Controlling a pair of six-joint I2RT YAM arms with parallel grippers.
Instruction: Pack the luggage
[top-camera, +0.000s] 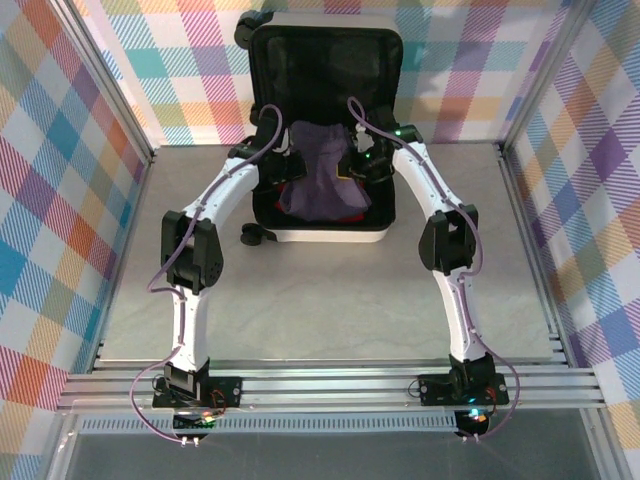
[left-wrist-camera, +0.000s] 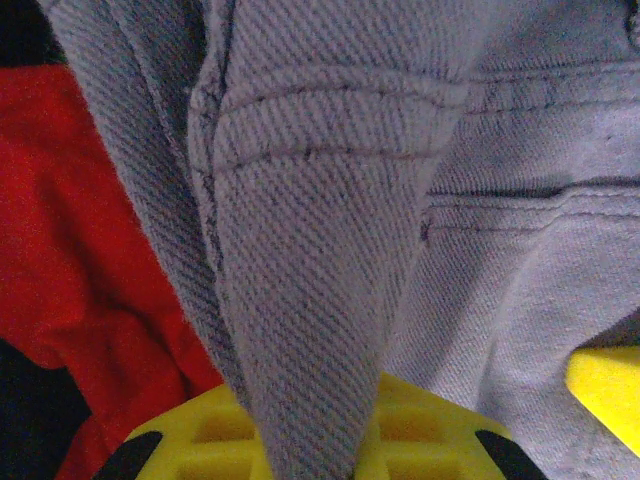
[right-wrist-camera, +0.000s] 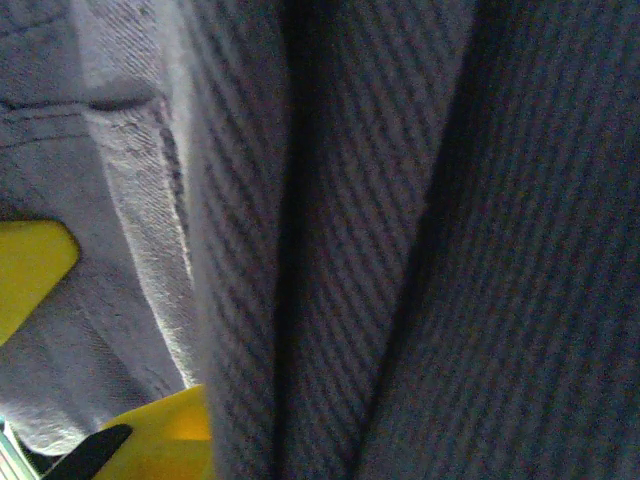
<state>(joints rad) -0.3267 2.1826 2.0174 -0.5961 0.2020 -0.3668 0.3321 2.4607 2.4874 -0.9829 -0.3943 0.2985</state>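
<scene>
Luggage (top-camera: 320, 237) sits open at the far middle of the table (top-camera: 300, 320), right under our two pincers. Our left pincer (top-camera: 285, 168) is pressed together on the left side of the purple clothes (top-camera: 322, 170). In its own camera a fold of that cloth runs down past a yellow finger (left-wrist-camera: 420, 435). Our right pincer (top-camera: 358, 165) is opening at the right side of the same cloth. The cloth hangs between them like a little tent over the open bottom half. Something red (top-camera: 292, 196) lies inside, under the purple. So the luggage is straight below us, not off to one side, and we think the next move is just down. It runs long from near us to far, with its black lid (top-camera: 325, 70) standing up at the back. Both arms are about as close, one on each side. The table is flat, grey and smooth. Bright checked walls (top-camera: 60, 150) stand on three sides, and there is room around the luggage.
</scene>
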